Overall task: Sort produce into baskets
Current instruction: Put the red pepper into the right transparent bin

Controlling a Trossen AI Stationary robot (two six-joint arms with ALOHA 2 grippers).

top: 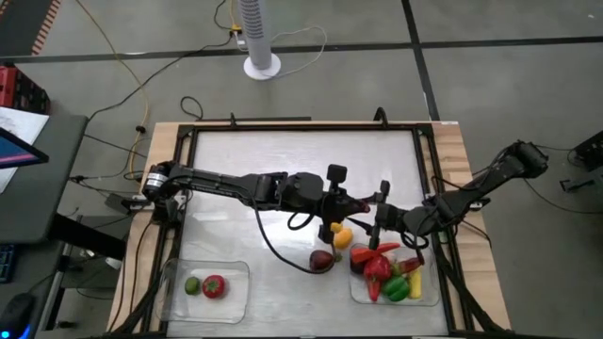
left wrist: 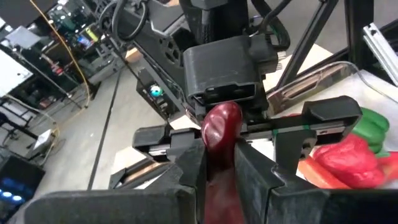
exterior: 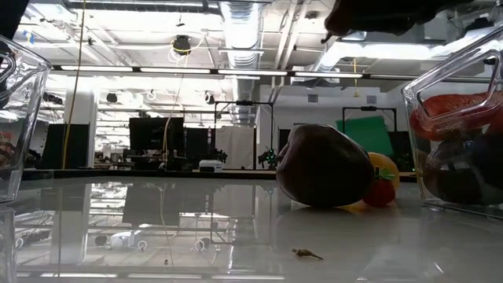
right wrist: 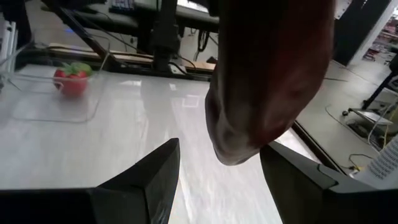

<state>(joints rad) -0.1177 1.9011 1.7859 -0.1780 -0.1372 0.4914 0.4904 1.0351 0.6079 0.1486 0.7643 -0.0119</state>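
Note:
My left gripper (top: 350,203) is above the table's middle right, shut on a dark red glossy piece of produce (left wrist: 219,134). My right gripper (right wrist: 217,162) faces it, open, with one finger on each side of the piece's free end (right wrist: 261,93) and not touching it. A dark purple piece (top: 321,261) and a yellow piece (top: 341,235) lie on the table below. The left basket (top: 237,282) holds a lime (top: 192,285) and a red piece (top: 215,286). The right basket (top: 433,294) holds red, green and yellow peppers. My left gripper pinches the dark red piece between its two fingers (left wrist: 186,168), by the part nearer its wrist (left wrist: 217,158). The fingers come level from the table's left and lie along the piece. The piece is lifted clear of the table, and its free end sticks out toward my right gripper.
In the low view the purple piece (exterior: 322,167) sits mid-table with the yellow piece (exterior: 385,169) and a small red one (exterior: 379,191) behind it, close to the right basket's wall (exterior: 416,118). Bare table surface lies between the two baskets and toward the far edge.

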